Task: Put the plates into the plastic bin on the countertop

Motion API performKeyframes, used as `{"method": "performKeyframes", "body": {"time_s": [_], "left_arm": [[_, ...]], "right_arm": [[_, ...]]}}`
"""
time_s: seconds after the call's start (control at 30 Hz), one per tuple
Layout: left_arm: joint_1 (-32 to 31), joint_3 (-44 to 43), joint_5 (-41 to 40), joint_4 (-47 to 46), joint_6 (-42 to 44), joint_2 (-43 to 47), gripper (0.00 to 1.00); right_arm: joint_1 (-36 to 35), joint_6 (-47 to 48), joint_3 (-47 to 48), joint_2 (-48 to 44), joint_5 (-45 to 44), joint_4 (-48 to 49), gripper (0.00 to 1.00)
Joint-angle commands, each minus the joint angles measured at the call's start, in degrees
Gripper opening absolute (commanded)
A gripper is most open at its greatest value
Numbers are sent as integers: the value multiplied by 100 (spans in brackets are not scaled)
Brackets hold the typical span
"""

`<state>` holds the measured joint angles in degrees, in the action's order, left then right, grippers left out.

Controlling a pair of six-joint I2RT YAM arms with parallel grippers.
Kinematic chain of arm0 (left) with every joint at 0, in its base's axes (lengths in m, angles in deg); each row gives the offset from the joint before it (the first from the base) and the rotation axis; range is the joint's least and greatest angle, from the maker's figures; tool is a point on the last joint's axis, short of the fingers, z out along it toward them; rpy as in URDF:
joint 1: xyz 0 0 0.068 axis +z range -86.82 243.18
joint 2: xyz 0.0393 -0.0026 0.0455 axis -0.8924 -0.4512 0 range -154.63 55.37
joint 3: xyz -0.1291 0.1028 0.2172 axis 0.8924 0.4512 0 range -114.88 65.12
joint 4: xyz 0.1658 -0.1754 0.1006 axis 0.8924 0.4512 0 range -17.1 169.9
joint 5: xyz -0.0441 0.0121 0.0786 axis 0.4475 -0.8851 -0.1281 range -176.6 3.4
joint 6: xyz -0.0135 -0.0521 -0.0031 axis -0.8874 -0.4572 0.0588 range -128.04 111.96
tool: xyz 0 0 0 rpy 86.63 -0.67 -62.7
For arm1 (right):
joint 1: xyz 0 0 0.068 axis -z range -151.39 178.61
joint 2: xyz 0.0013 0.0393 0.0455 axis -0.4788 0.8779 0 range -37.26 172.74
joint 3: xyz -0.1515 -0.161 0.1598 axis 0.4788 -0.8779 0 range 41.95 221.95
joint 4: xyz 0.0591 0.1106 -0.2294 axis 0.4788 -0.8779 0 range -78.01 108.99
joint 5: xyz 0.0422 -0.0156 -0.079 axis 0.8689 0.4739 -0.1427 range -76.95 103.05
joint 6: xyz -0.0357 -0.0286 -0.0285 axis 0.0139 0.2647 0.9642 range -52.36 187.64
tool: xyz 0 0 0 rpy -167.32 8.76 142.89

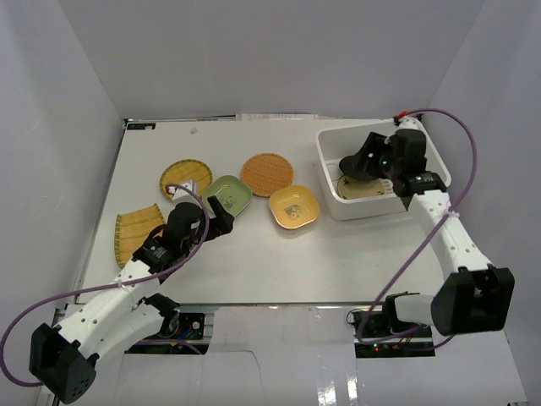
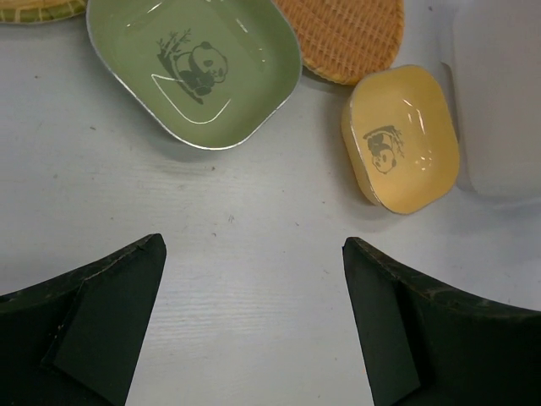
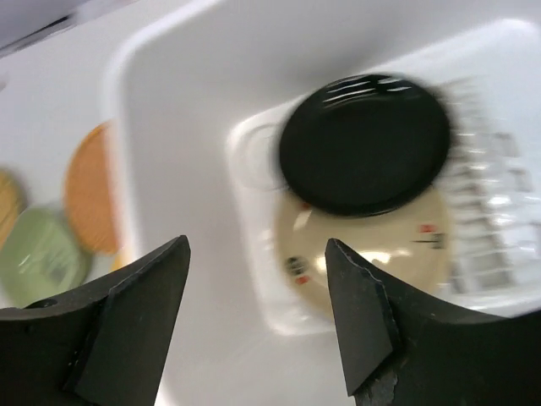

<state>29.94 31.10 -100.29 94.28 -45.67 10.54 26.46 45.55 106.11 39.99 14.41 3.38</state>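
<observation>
The white plastic bin point(image 1: 331, 165) stands at the right of the countertop point(image 1: 279, 254). In it a dark round plate point(image 3: 365, 144) lies partly on a cream round plate point(image 3: 372, 254). My right gripper point(image 3: 258, 245) is open and empty above the bin's left part point(image 1: 350, 167). On the countertop lie a green squarish plate point(image 2: 194, 68), an orange woven plate point(image 2: 347, 38), a yellow squarish plate point(image 2: 401, 139), a yellow woven plate point(image 1: 184, 178) and a ribbed yellow rectangle point(image 1: 135, 233). My left gripper point(image 2: 254, 245) is open and empty just in front of the green plate point(image 1: 226, 194).
Grey walls close in the countertop at the left, back and right. The bin's wall point(image 2: 499, 101) shows at the right edge of the left wrist view. The right wrist view is blurred.
</observation>
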Motion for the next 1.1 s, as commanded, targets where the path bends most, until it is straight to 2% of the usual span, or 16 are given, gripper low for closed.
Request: {"method": "performKeyframes", "body": {"time_s": [0.0, 0.03, 0.1, 0.2, 0.3, 0.63, 0.77, 0.8, 0.83, 0.93, 1.0, 1.07], "left_arm": [[124, 98, -493, -451, -798, -410, 96], [194, 106, -564, -617, -868, -542, 95], [343, 106, -591, -767, -1053, -920, 94], [659, 54, -591, -1083, -1159, -1491, 92], [1054, -69, -512, -1373, -1194, -2044, 89], [1495, -430, -178, -2094, -1063, -3495, 75], [1530, -483, -178, -2095, -1028, -3698, 66], [1548, -509, -195, -2251, -1010, -3725, 59], [1539, -535, -213, -2244, -1001, -3751, 56], [1548, -562, -186, -2244, -948, -3813, 48], [1539, -536, -213, -2270, -904, -3822, 39], [1539, -536, -230, -2236, -896, -3822, 35]], "right_arm": [[-1144, 257, -351, -684, 66, 340, 71], [-1773, 353, -430, -772, -4, 331, 70], [-2566, 573, -632, -870, -101, 296, 67], [-3384, 977, -817, -730, -443, 279, 66], [-3878, 1355, -721, -282, -646, 24, 66], [-4671, 2155, 139, 1668, -927, -214, 70], [-4856, 2173, 570, 2293, -1340, -301, 69], [-4917, 2173, 623, 2390, -1419, -293, 68], [-4935, 2173, 676, 2556, -1498, -284, 67], [-4961, 2173, 791, 2812, -1683, -275, 63], [-4970, 2173, 817, 2918, -1780, -275, 51], [-4996, 2165, 800, 2910, -1789, -284, 35]]}}
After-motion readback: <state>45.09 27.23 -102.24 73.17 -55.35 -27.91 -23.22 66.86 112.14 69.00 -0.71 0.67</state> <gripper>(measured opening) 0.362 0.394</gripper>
